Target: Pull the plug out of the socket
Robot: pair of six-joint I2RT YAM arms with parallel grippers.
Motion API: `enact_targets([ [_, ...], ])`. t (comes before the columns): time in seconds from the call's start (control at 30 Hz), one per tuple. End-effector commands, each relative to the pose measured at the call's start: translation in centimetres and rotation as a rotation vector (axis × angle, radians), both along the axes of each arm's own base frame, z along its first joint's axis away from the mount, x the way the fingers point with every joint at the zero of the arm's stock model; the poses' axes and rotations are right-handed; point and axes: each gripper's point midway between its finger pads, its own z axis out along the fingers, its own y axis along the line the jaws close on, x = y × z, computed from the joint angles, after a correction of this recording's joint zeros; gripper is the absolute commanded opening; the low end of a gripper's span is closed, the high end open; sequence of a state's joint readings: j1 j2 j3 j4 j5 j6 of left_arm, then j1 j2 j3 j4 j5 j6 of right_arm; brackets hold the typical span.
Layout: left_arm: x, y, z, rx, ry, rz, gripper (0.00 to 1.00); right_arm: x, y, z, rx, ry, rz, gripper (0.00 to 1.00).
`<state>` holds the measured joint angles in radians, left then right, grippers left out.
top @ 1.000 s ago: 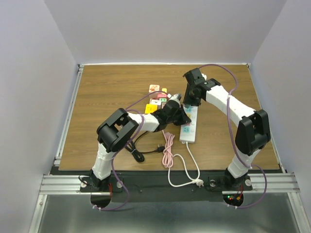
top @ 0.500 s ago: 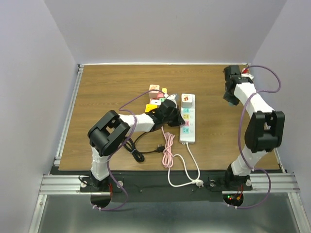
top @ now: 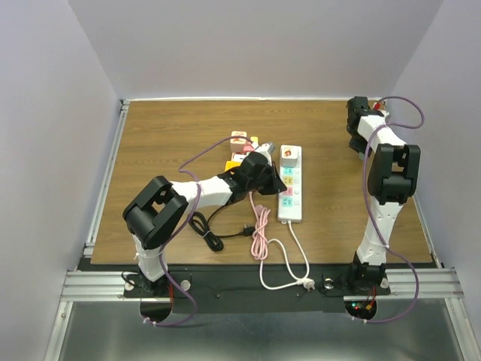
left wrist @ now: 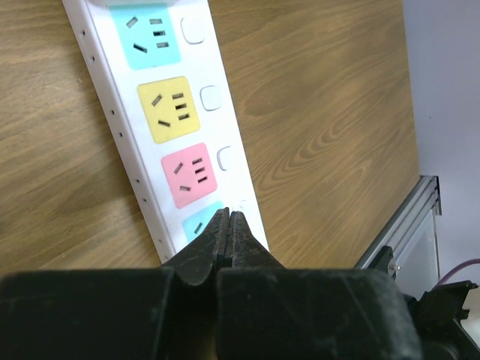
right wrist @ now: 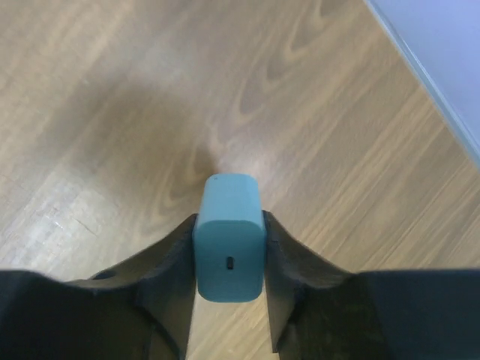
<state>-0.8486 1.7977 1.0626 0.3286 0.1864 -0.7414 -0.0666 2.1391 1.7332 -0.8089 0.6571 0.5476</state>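
Note:
The white power strip [top: 291, 192] with coloured sockets lies mid-table; in the left wrist view the strip [left wrist: 169, 112] shows cyan, yellow and pink sockets, all vacant. My left gripper [top: 273, 181] is shut with nothing in it, its tips [left wrist: 227, 217] just above the strip's near end beside a cyan socket. A blue plug [right wrist: 228, 238], a blocky charger, sits between the fingers of my right gripper [right wrist: 229, 220], held above bare wood. That right gripper [top: 353, 143] is at the table's back right, well away from the strip. A white plug [top: 289, 156] sits in the strip's far end.
Several small coloured adapters [top: 242, 153] are clustered left of the strip's far end. A pink cable [top: 260, 230], a black cable [top: 207, 232] and the strip's white cord [top: 290, 263] lie near the front edge. The right wall stands close to my right arm.
My right gripper has left the strip's far end and swung to the back right with the blue plug in it. The left gripper has lifted off the strip while its elbow shifted left.

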Motion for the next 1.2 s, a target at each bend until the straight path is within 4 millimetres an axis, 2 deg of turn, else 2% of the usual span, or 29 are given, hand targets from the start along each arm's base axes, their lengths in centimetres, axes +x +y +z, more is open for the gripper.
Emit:
enact_targets([
  [0.0, -0.3, -0.6, 0.7, -0.042, -0.014, -0.035, 0.00, 1.4, -1.3, 0.9, -0.055, -0.005, 0.005, 0.54],
  [0.1, -0.4, -0.9, -0.6, -0.032, 0.014, -0.048, 0.00, 1.8, -0.9, 0.6, -0.025, -0.008, 0.018, 0.70],
  [0.2, -0.5, -1.2, -1.1, -0.037, 0.025, -0.056, 0.00, 2.2, -0.3, 1.0, 0.010, -0.028, 0.036, 0.78],
  [0.3, -0.6, -1.5, -1.5, -0.040, 0.037, -0.068, 0.00, 3.0, 0.4, 2.7, 0.045, -0.079, 0.061, 0.84],
  [0.33, -0.6, -1.5, -1.7, -0.038, 0.040, -0.070, 0.00, 3.2, 0.7, 4.5, 0.057, -0.123, 0.070, 0.88],
  [0.43, -0.6, -1.6, -2.1, -0.036, 0.041, -0.073, 0.00, 4.4, 2.8, 7.2, 0.163, -0.221, 0.149, 0.92],
  [0.47, -0.6, -1.6, -2.2, -0.035, 0.045, -0.072, 0.00, 5.2, 5.0, 8.8, 0.247, -0.273, 0.251, 0.92],
  [0.5, -0.6, -1.6, -2.5, -0.033, 0.050, -0.073, 0.00, 5.4, 6.1, 9.6, 0.282, -0.295, 0.290, 0.92],
  [0.57, -0.5, -1.7, -2.8, -0.033, 0.056, -0.072, 0.00, 5.6, 8.5, 10.4, 0.348, -0.312, 0.377, 0.93],
  [0.6, -0.5, -1.7, -2.8, -0.033, 0.058, -0.067, 0.00, 5.4, 10.7, 10.9, 0.390, -0.314, 0.442, 0.95],
  [0.63, -0.4, -1.7, -3.1, -0.029, 0.063, -0.062, 0.00, 5.2, 11.9, 11.0, 0.411, -0.309, 0.478, 0.95],
  [0.67, -0.3, -1.7, -3.2, -0.029, 0.067, -0.056, 0.00, 4.8, 14.5, 11.3, 0.444, -0.302, 0.549, 0.96],
  [0.73, -0.2, -1.6, -3.4, -0.025, 0.069, -0.050, 0.00, 4.2, 16.7, 11.4, 0.463, -0.291, 0.607, 0.98],
  [0.77, -0.1, -1.7, -3.5, -0.024, 0.070, -0.048, 0.00, 3.8, 18.9, 11.5, 0.478, -0.280, 0.661, 0.99],
  [0.87, 0.1, -1.7, -4.2, -0.018, 0.088, -0.037, 0.00, 2.9, 22.3, 11.7, 0.486, -0.265, 0.738, 1.00],
  [0.9, 0.2, -1.6, -4.6, -0.016, 0.095, -0.033, 0.00, 2.5, 24.1, 11.6, 0.492, -0.256, 0.773, 1.00],
  [1.07, 0.2, -1.0, -5.1, -0.004, 0.104, -0.017, 0.00, 1.9, 28.1, 11.1, 0.504, -0.228, 0.856, 1.00],
  [1.17, 0.4, -0.5, -5.3, 0.002, 0.105, -0.003, 0.00, 1.9, 29.2, 10.1, 0.492, -0.203, 0.880, 1.00],
])
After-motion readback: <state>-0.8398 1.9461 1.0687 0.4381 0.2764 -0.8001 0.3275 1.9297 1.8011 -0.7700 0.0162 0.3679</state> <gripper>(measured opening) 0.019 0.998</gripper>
